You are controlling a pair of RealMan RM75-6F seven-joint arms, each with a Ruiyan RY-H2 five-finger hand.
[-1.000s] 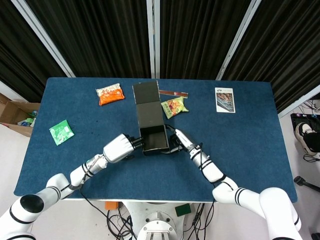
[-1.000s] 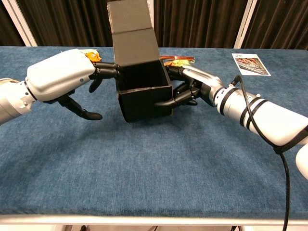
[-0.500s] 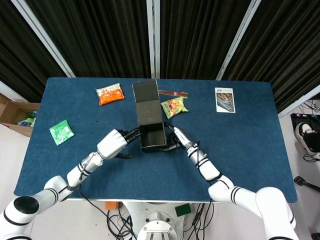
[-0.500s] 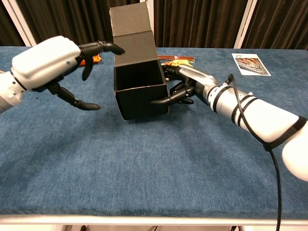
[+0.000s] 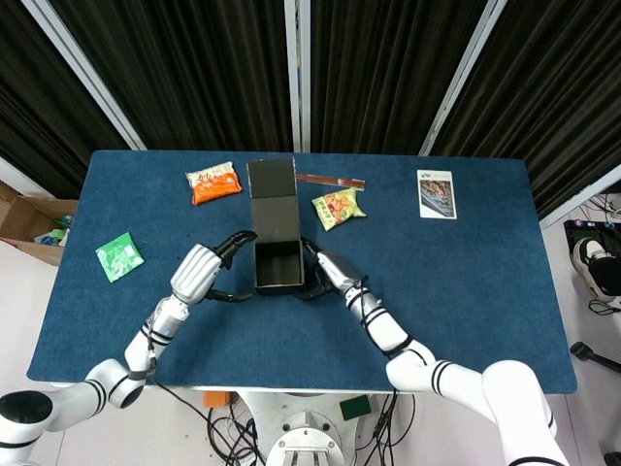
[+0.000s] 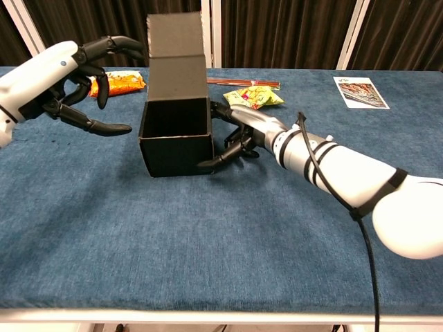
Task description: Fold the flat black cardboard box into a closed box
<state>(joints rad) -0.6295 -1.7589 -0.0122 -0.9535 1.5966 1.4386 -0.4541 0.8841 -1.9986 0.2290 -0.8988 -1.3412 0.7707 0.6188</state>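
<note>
Since a second ago you have pulled your left hand point(image 6: 52, 76) off the black box point(image 6: 176, 135) and out to the left, and the box itself has slid left and away from you across the table point(image 5: 466, 282). Furthest left, near the table's left edge, a green packet point(image 5: 119, 257) lies well apart from everything, with open blue surface between it and your left hand. That hand hovers just left of the box, its fingers point(image 6: 104, 47) spread and curved, holding nothing and not touching the cardboard. The box stands upright near the table's middle, top open, its lid flap point(image 6: 174, 35) raised at the far side. An orange packet point(image 5: 212, 183) sits behind and left of it. Your right hand point(image 6: 242, 131) is against the box's right wall, its fingers point(image 6: 218, 160) curled around the near right corner. Behind that, chopsticks point(image 5: 330, 180) and a yellow snack packet point(image 5: 337, 207) lie close. Far right, a card point(image 5: 436, 194) rests alone, with wide bare table toward the right edge.
</note>
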